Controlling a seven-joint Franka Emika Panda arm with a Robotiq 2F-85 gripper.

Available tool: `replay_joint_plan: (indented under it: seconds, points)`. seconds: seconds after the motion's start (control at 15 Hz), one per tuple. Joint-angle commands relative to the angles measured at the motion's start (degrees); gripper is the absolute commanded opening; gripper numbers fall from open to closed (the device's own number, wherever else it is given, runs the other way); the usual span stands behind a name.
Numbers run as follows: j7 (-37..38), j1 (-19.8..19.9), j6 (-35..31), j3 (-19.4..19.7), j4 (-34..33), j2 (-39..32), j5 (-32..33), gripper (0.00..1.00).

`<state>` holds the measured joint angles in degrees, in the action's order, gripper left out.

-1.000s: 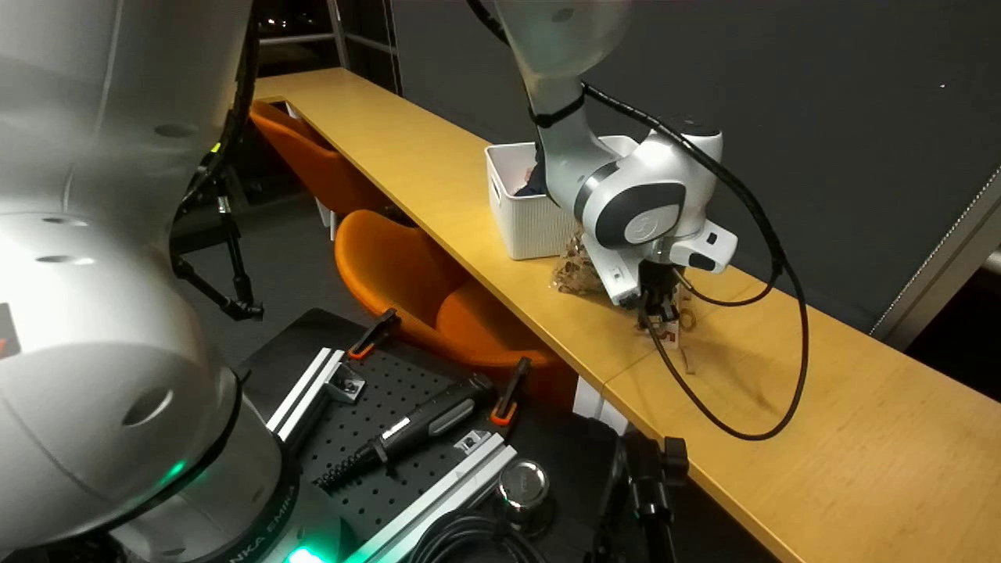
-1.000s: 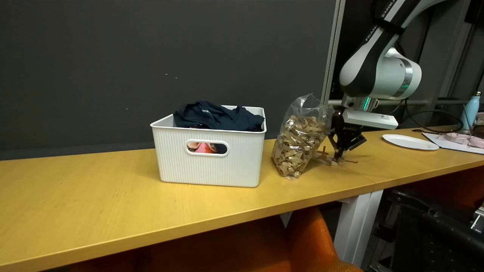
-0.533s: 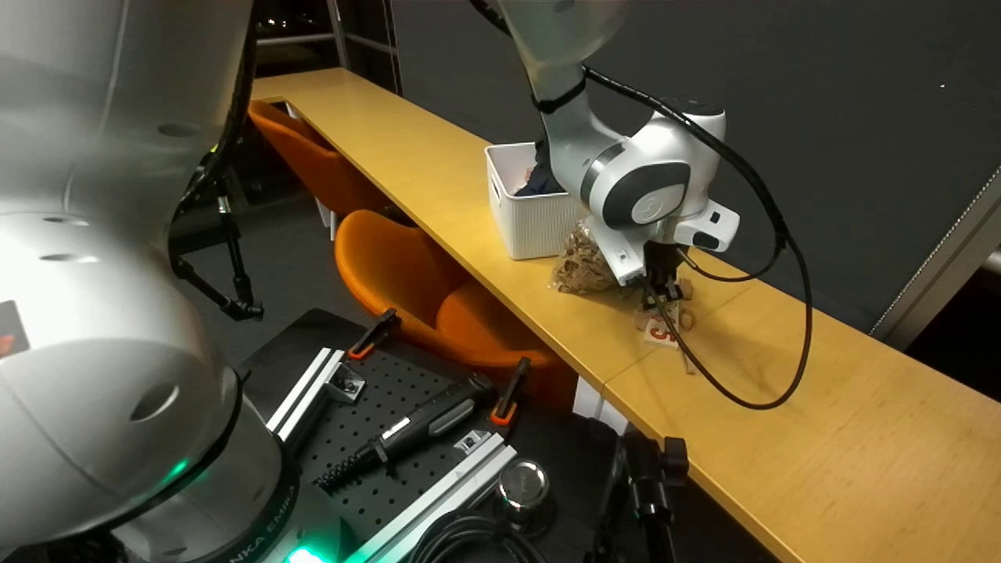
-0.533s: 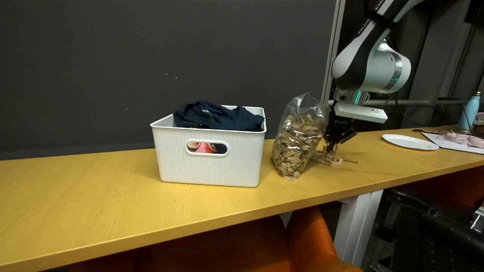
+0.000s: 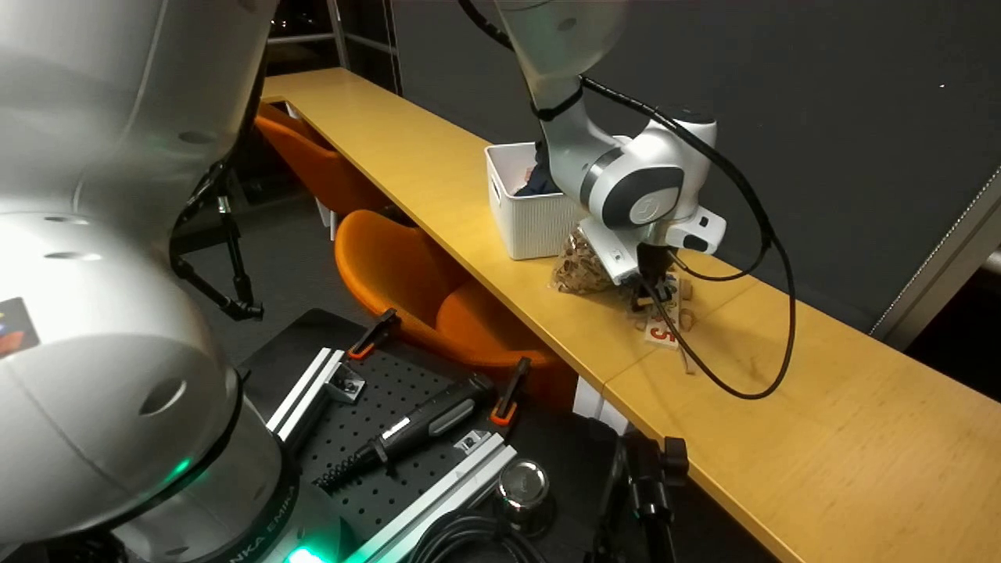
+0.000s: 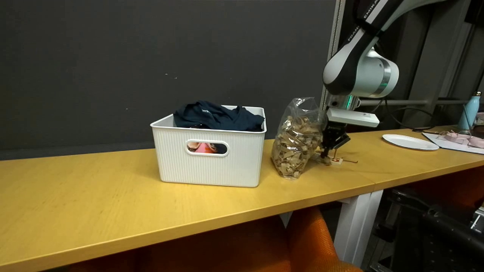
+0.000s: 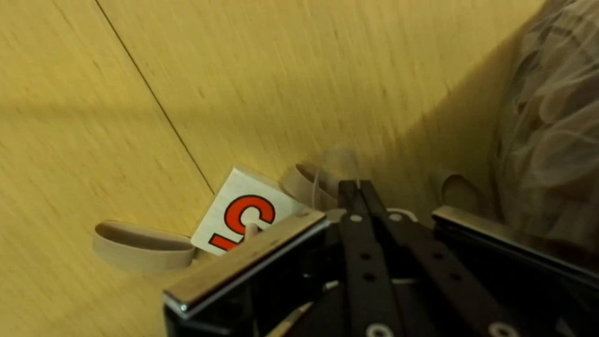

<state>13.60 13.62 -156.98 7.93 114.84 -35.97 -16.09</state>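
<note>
- The clear plastic bag (image 6: 302, 107) stands on the wooden table (image 6: 113, 200); wide tan rubber bands (image 6: 298, 145) fill its lower part, and clear film rises above them.
- On one side of the bag, near it, sits a ribbed white plastic bin (image 6: 177, 162). It holds a navy garment (image 6: 217, 118) with small pale lettering, heaped above the rim. Through the handle slot, pink and orange contents (image 6: 205, 147) show, too hidden to name.
- On the opposite side, just beside the bag, the gripper (image 7: 356, 187) points down, low over the table, its fingers pressed together at the tips. A blurred pale loop (image 7: 339, 152) shows right at those tips; whether it is pinched there I cannot tell.
- Between the tips and the bag lies a loose rubber band (image 7: 439, 182).
- Farther from the bag than the tips, a white piece printed with a red 5 (image 7: 245, 208) lies on the table, with a second loose band (image 7: 295, 182) near its edge and a third loose band (image 7: 145, 258) beyond it.
- Well apart from the bag, on the gripper's side, are a white plate (image 6: 410, 142), a white board (image 6: 448, 145) bearing pink things (image 6: 459, 138), and a light-blue bottle (image 6: 470, 113).
</note>
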Motion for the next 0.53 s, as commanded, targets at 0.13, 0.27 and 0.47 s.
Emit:
replay_joint_plan:
  seconds: [0.13,0.27,0.47]
  points:
    - [0.03,0.19,1.84,0.19,-1.99,-1.94,0.07,0.27]
    - [0.31,-0.04,1.64,0.60,-1.78,-1.74,0.25,0.40]
    - [0.68,-0.32,1.69,1.24,-1.83,-1.70,0.55,0.62]
